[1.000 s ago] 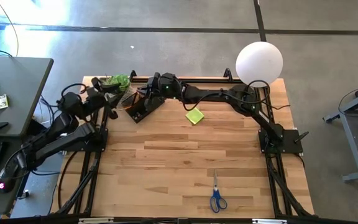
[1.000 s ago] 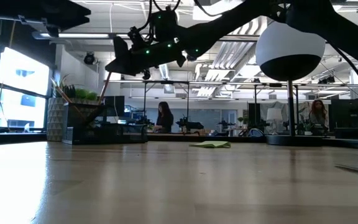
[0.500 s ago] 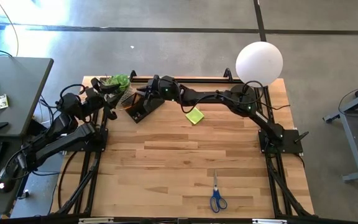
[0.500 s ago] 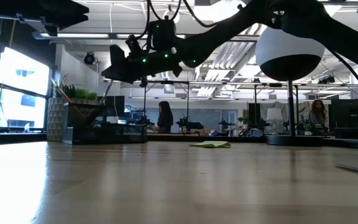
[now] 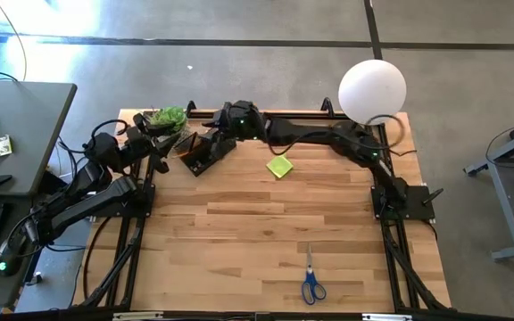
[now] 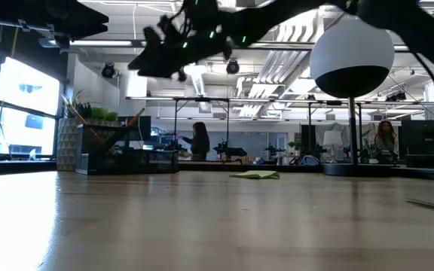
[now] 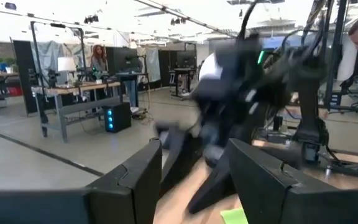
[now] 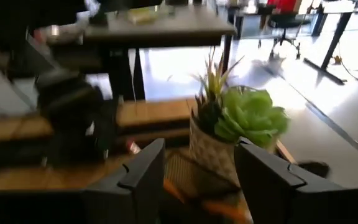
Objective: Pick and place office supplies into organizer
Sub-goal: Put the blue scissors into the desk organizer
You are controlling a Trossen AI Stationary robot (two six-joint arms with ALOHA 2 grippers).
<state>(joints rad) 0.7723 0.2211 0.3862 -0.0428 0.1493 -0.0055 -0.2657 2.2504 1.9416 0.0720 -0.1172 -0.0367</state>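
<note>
High view: white globe lamp [image 5: 372, 89] at the table's far right corner, green potted plant [image 5: 166, 117] at far left beside the dark rectangular compartment organizer [image 5: 203, 152], yellow-green square sticky-note pad [image 5: 280, 167] lying just right of it, blue-handled scissors [image 5: 311, 279] well apart near the front edge; the right arm stretches along the far edge, its right gripper [image 5: 219, 131] above the organizer, while the left gripper [image 5: 157, 153] waits by the left edge. Low view: that gripper hangs high, clear of the organizer [image 6: 119, 156]. Wrist views: both pincers' fingers [image 8: 143, 171] [image 7: 135, 177] stand apart, holding nothing.
</note>
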